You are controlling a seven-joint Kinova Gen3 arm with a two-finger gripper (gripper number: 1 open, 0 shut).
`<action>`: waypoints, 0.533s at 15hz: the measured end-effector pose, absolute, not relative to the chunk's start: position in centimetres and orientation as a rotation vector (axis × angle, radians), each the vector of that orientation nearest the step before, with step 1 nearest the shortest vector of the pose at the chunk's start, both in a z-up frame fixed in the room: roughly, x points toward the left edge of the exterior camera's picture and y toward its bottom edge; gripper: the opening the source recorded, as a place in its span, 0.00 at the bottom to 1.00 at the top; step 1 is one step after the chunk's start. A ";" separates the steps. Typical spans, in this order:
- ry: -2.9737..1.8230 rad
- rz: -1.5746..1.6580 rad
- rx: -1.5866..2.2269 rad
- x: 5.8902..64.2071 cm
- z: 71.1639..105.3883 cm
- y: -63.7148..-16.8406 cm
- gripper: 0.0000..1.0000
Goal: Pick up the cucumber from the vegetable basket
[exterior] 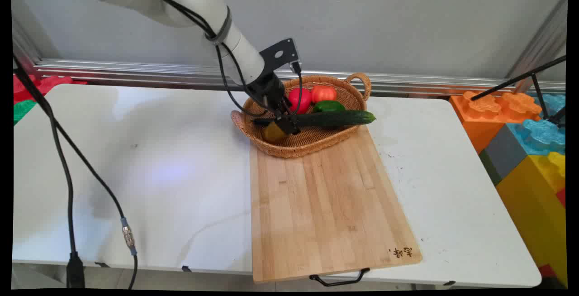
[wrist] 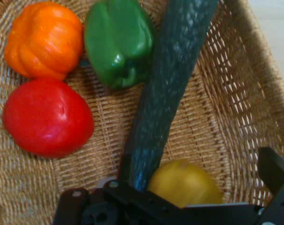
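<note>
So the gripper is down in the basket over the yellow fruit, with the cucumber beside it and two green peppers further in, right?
Not quite: there is only one green pepper. The hand view shows the others further in are an orange one and a red one. The rest holds: the gripper is down in the basket over the yellow fruit, with the cucumber beside it.

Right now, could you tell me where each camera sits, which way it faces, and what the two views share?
Main view: fixed above the table's near side, looking down across it toward the wall; shows the white arm and gripper.
Hand view: on the hand, looking along the gripper into the basket; black linkage and fingers show.
Shared: basket, cucumber, green pepper, yellow fruit.
</note>
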State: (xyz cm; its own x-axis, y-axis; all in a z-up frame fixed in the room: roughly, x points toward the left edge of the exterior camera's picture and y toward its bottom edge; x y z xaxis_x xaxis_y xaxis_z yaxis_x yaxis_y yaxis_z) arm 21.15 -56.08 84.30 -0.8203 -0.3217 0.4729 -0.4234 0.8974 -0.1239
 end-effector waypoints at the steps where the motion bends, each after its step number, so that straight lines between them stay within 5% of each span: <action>1: -2.608 0.314 0.542 21.0 84.7 -56.2 1.00; 8: -2.591 0.326 0.529 19.9 88.3 -56.4 1.00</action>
State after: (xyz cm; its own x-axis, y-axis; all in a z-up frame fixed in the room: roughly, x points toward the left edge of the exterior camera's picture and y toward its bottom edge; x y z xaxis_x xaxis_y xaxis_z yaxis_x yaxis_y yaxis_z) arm 19.94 -56.38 88.31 -0.8137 -0.3083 0.4928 -0.4209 0.8972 -0.1336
